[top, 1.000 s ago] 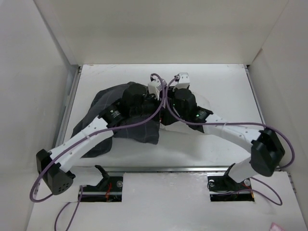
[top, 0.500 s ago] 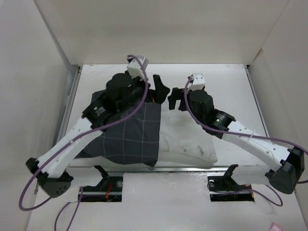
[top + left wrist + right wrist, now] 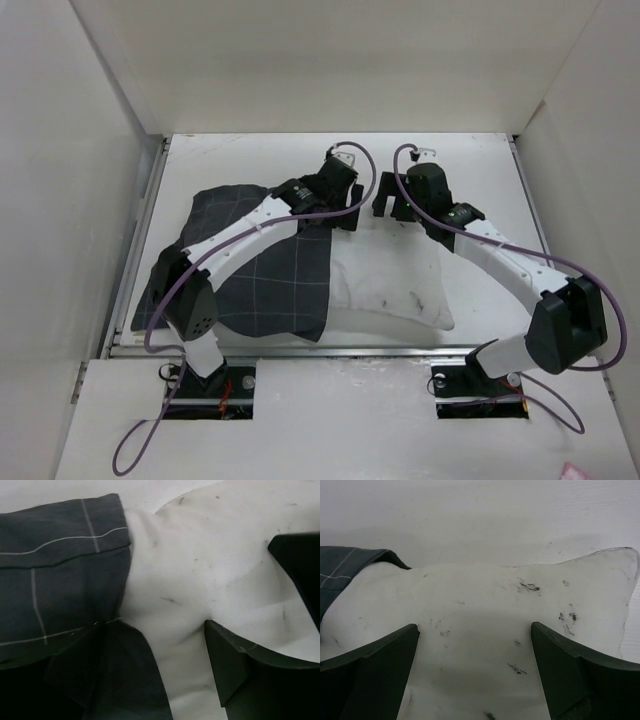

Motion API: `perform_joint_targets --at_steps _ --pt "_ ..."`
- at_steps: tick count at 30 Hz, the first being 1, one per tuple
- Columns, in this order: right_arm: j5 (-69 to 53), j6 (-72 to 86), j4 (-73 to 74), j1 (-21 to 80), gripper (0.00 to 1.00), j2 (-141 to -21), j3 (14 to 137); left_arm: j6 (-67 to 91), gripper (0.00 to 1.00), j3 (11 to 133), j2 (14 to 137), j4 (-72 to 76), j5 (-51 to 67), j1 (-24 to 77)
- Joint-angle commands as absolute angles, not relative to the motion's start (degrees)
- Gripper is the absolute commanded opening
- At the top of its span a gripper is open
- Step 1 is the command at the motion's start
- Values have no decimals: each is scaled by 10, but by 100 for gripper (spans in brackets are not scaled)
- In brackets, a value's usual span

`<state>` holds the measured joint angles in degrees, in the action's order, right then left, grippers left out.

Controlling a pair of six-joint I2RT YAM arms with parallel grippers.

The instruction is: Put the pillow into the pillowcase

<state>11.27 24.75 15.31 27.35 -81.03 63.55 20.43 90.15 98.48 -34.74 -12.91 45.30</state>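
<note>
The pillow lies on the table, its left part inside the pillowcase.
The left gripper, jaws spread, straddles the pillowcase hem at the far edge; the right gripper, likewise agape, hangs over bare pillow.

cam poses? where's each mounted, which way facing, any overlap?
Top external: above and behind the bases, looking down at the table; both arms show whole.
Left wrist: on the left gripper, facing down at the pillowcase hem over the pillow; own fingers show.
Right wrist: on the right gripper, facing across the pillow to the table beyond; own fingers show.
Shared: both wrist views catch that hem on the pillow.
</note>
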Motion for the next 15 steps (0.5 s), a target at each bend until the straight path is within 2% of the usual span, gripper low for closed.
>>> perform_joint_targets --at_steps 1,5,6,10,11,12,14,15 --pt "90 258 152 273 99 -809 657 230 76 926 944 -410 -185 451" --pt "100 258 152 268 99 -814 657 256 71 910 927 -429 -217 451" --pt "100 252 152 268 99 -814 657 256 67 910 927 -443 -229 451" --pt "106 246 152 268 99 -814 657 254 63 899 932 -433 -205 451" --pt "106 246 152 268 99 -814 657 244 59 899 943 -432 -194 451" --pt "106 246 152 268 99 -809 657 244 54 908 950 -432 -194 451" --pt "106 246 147 268 99 -803 657 255 39 919 972 -465 -238 451" --pt "106 246 147 268 99 -802 657 262 22 926 978 -475 -253 451"
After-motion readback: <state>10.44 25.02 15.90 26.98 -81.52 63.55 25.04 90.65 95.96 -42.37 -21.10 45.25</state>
